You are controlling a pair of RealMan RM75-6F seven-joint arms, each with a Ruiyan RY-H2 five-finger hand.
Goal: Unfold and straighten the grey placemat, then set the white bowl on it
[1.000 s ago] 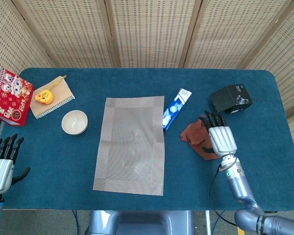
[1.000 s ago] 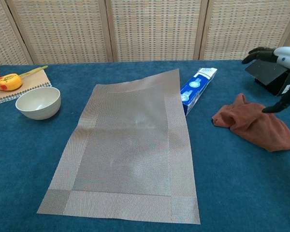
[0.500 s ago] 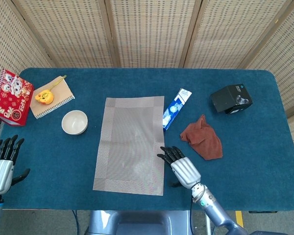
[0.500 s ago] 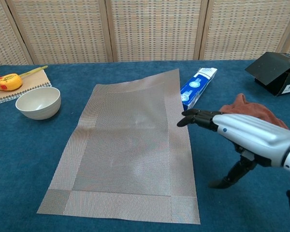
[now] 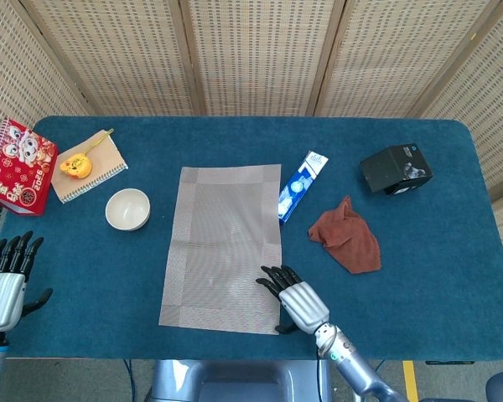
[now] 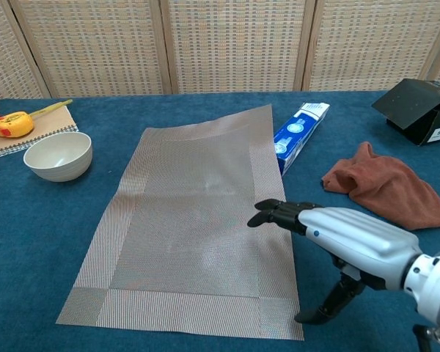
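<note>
The right hand (image 5: 294,300), fingers spread and holding nothing, hovered at the mat's (image 5: 222,247) five o'clock corner; the bowl (image 5: 127,208) sat at the mat's nine o'clock.

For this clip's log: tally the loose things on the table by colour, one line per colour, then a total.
Grey: 1, placemat
White: 1, bowl
Blue: 1, toothpaste box
Black: 1, box
Rust brown: 1, cloth
Red: 1, notebook
Tan: 1, notepad
Yellow: 1, toy on a stick
Total: 8
</note>
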